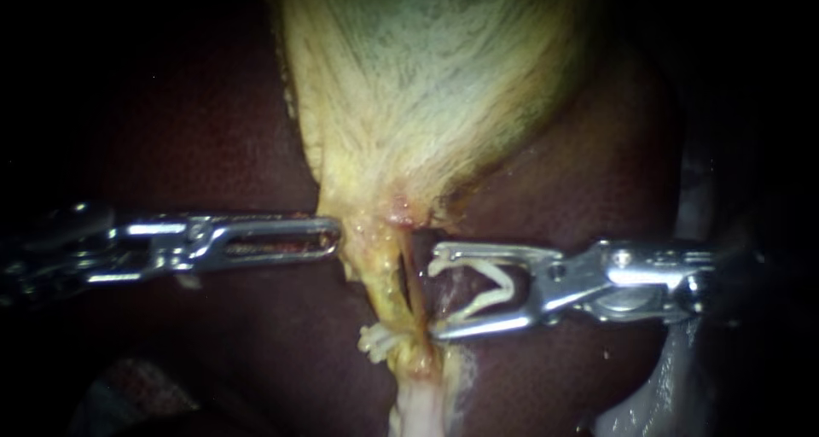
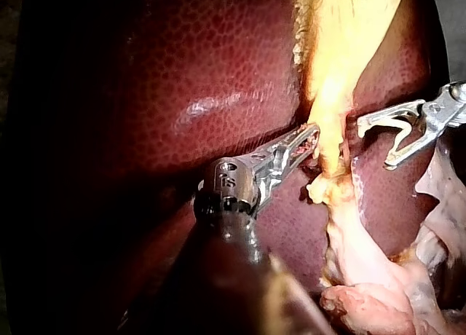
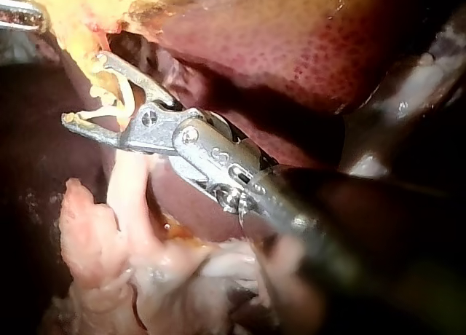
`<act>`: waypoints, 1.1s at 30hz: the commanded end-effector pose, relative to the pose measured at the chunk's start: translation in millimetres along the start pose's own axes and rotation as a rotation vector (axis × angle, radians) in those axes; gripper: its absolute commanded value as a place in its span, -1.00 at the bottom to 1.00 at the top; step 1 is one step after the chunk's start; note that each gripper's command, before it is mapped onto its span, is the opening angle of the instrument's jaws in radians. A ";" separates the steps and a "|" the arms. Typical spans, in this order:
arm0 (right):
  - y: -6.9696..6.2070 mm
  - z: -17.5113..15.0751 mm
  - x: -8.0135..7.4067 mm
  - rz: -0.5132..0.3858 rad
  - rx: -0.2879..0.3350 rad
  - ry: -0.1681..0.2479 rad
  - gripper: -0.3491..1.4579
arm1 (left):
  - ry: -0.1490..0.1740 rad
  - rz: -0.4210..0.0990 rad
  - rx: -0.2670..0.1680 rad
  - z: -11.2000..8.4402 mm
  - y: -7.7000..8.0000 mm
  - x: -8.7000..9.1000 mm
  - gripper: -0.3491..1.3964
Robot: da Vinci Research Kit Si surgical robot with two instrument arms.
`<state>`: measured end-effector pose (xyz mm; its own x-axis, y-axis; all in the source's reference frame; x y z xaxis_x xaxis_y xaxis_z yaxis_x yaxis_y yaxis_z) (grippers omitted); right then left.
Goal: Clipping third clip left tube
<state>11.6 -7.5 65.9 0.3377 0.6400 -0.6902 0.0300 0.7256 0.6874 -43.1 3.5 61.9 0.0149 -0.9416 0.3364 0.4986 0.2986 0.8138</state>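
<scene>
The pale yellow gallbladder (image 1: 418, 87) narrows downward into two thin tubes, the left tube (image 1: 391, 276) and a right strand (image 1: 417, 285), with a slit between them. A white clip (image 1: 375, 341) sits across the tube low down. My left instrument (image 1: 334, 236) (image 2: 312, 137) comes in level and is shut on the edge of the gallbladder's neck. My right instrument (image 1: 437, 292) (image 2: 375, 142) (image 3: 84, 89) holds a white V-shaped clip (image 1: 482, 288) (image 3: 120, 105) in wide-spread jaws. Its mouth faces the tubes, just to their right; no tube lies inside it.
Dark red liver (image 1: 213, 147) (image 2: 182, 95) lies behind and on both sides. Pale fleshy tissue (image 1: 418, 407) (image 3: 109, 240) hangs below the clipped tube. More whitish tissue (image 1: 674, 377) lies under the right instrument's shaft.
</scene>
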 end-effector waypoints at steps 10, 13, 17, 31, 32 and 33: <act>2.6 1.9 -2.3 0.042 -0.013 -0.009 0.01 | -0.004 -0.002 -0.006 -0.2 -1.3 0.1 -1.00; 2.9 2.7 -2.6 0.052 -0.018 -0.012 0.00 | -0.004 -0.003 -0.007 -0.2 -1.5 0.1 -1.00; 3.1 3.8 -3.2 0.047 -0.022 -0.024 0.00 | -0.005 -0.003 -0.008 -0.2 -1.7 0.1 -1.00; 1.9 2.5 -2.4 0.057 -0.006 -0.027 -0.01 | -0.006 -0.003 -0.010 -0.1 -1.5 0.1 -1.00; 1.8 2.2 -2.3 0.057 -0.005 -0.027 -0.01 | -0.006 -0.003 -0.009 -0.1 -1.4 0.1 -1.00; 1.6 1.8 -2.2 0.057 -0.002 -0.027 0.00 | -0.006 -0.003 -0.009 -0.1 -1.4 0.1 -1.00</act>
<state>12.3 -8.2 68.7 0.3660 0.6738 -0.6419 0.0097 0.6870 0.7266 -43.7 3.0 60.7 0.0076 -0.9414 0.3373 0.5076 0.2943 0.8098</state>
